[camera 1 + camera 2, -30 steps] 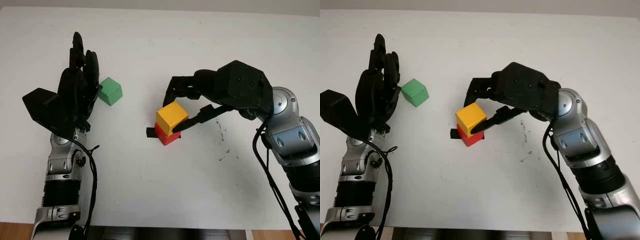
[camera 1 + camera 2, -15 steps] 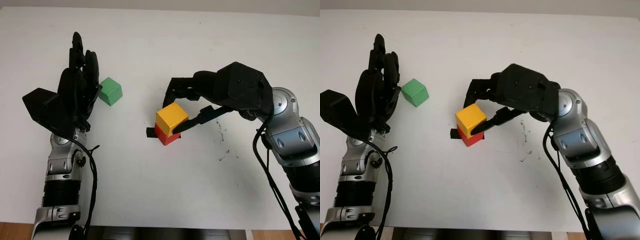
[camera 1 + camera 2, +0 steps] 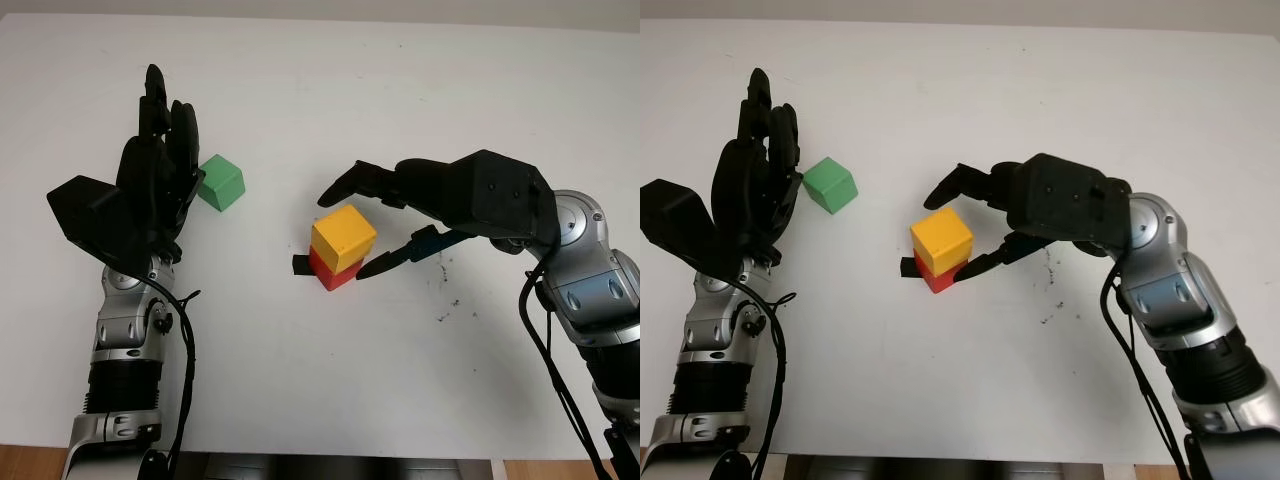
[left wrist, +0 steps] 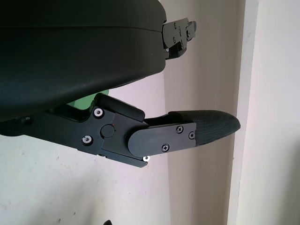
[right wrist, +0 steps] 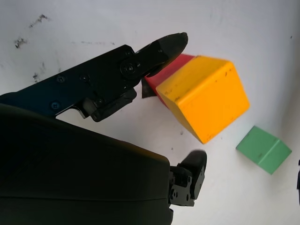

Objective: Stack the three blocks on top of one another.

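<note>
The left hand point(image 3: 150, 190) stands raised over the white bench point(image 3: 330, 380) at about 9 o'clock from the stack, open and holding nothing, its fingers pointing toward the far edge. Just beside it, at its 2 o'clock, the green block point(image 3: 220, 183) sits alone on the bench, apart from the other two blocks.

Near the middle of the bench the yellow block point(image 3: 344, 237) sits on top of the red block point(image 3: 333, 270), turned slightly askew so a corner of the red one shows beneath. A small black mark point(image 3: 299, 265) lies on the bench at 9 o'clock against the red block.

The right hand point(image 3: 360, 225) reaches in from 3 o'clock, wide open around the stack: one finger point(image 3: 390, 260) points at the stack's base from the near side, the others arch past the yellow block's far side, none gripping it. Small dark specks point(image 3: 445, 305) dot the bench under the right arm.
</note>
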You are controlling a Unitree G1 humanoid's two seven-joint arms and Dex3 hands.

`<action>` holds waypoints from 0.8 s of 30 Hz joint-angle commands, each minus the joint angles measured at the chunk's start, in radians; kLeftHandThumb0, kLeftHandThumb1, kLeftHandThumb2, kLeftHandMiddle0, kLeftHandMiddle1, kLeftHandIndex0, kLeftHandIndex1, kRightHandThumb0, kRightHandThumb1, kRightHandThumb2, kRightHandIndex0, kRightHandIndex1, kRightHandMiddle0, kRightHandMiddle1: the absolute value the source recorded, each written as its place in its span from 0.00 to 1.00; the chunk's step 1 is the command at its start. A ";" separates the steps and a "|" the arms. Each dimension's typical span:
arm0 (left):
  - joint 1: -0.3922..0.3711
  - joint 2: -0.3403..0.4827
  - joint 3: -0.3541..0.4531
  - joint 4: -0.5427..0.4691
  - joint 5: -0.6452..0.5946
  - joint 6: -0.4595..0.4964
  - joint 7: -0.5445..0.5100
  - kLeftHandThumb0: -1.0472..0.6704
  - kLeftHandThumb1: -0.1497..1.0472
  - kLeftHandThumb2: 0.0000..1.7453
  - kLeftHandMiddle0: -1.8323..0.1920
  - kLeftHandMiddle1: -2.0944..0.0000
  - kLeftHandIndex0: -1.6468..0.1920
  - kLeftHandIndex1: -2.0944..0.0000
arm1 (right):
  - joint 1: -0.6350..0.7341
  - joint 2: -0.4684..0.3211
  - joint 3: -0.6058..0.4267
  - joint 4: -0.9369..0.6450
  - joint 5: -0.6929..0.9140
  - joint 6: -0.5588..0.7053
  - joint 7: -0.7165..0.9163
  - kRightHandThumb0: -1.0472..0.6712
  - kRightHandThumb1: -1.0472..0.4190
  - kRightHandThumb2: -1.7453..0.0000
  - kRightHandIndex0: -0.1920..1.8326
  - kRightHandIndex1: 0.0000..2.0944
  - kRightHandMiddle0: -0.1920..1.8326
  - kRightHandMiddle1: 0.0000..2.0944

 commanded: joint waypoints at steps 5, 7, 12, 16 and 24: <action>0.005 0.001 -0.004 -0.021 0.005 0.002 0.000 0.17 1.00 0.31 0.98 0.98 1.00 0.98 | -0.009 -0.088 -0.022 -0.072 0.016 0.007 0.093 0.24 0.17 0.97 0.00 0.00 0.00 0.03; 0.006 -0.001 -0.003 -0.020 0.009 -0.004 0.006 0.17 1.00 0.30 0.98 0.97 0.99 0.98 | -0.022 -0.122 -0.046 -0.091 0.030 -0.009 0.125 0.18 0.16 0.96 0.00 0.00 0.00 0.01; 0.010 0.003 -0.004 -0.022 0.007 0.001 0.005 0.16 1.00 0.30 0.97 0.97 0.99 0.98 | -0.026 -0.045 -0.289 -0.147 0.252 0.173 0.040 0.11 0.11 0.95 0.00 0.00 0.00 0.00; 0.005 0.008 -0.003 -0.013 0.007 -0.006 -0.002 0.16 1.00 0.30 0.97 0.97 0.99 0.98 | 0.020 0.060 -0.489 -0.121 0.381 0.112 -0.116 0.11 0.01 0.90 0.00 0.00 0.00 0.00; -0.031 0.054 -0.001 0.017 0.028 -0.013 -0.024 0.18 1.00 0.24 0.97 0.97 0.98 0.97 | 0.172 0.167 -0.572 -0.020 0.406 0.074 -0.353 0.17 0.00 0.66 0.01 0.02 0.03 0.02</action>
